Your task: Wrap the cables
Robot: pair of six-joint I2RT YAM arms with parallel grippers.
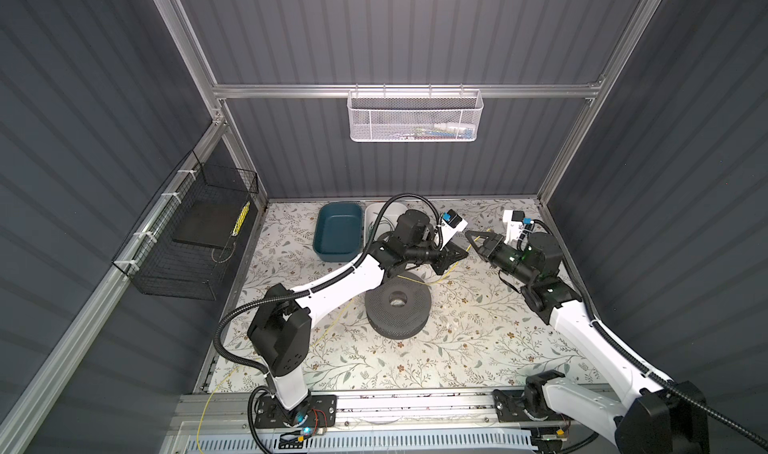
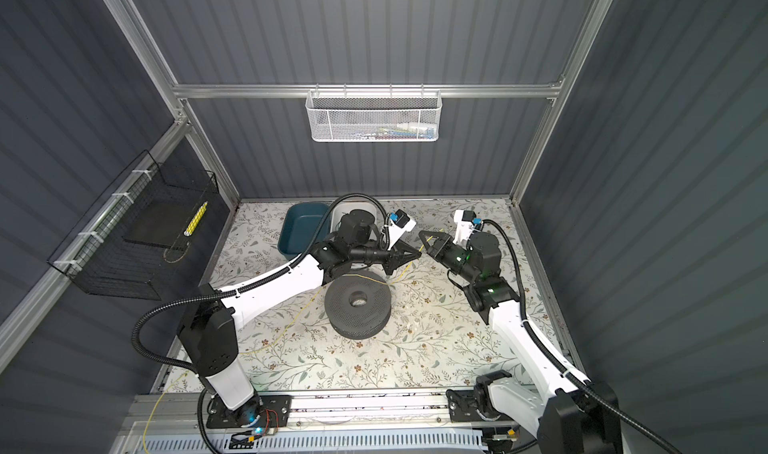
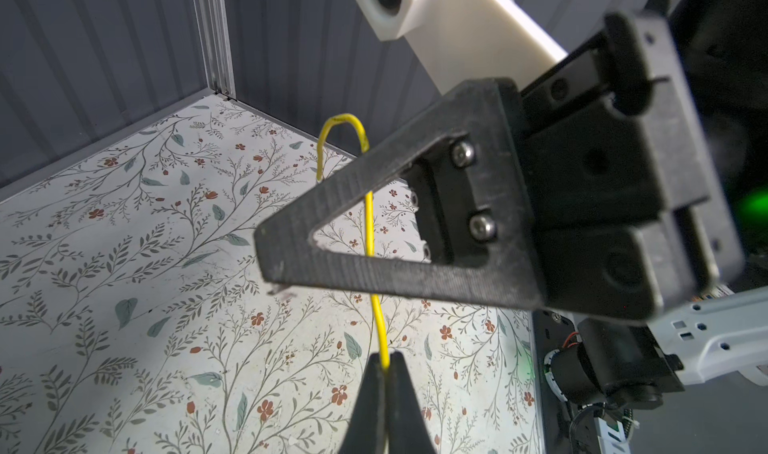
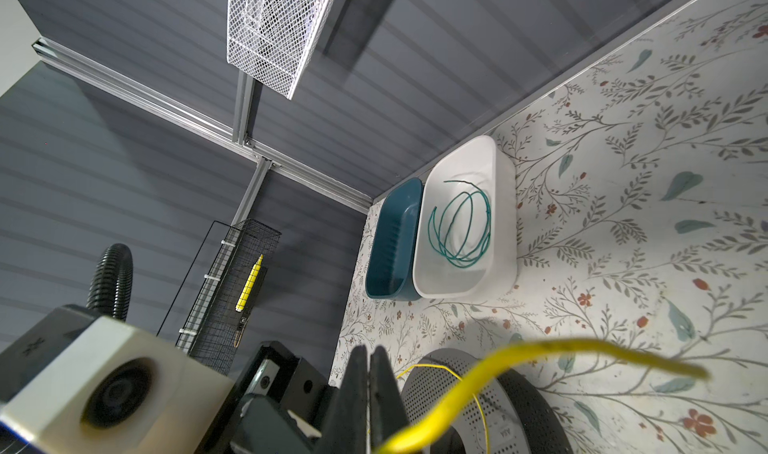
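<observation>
Floral tabletop (image 1: 478,348), grey walls (image 1: 395,27), yellow cable (image 3: 369,223)

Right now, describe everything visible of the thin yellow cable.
The thin yellow cable is a bright, smooth-looking flexible wire. Its free end curls into a small hook just past the right gripper, which is shut on it; the left gripper pinches it close by. The rest trails across the dark grey perforated spool, over the floral tabletop and off its front edge.
</observation>
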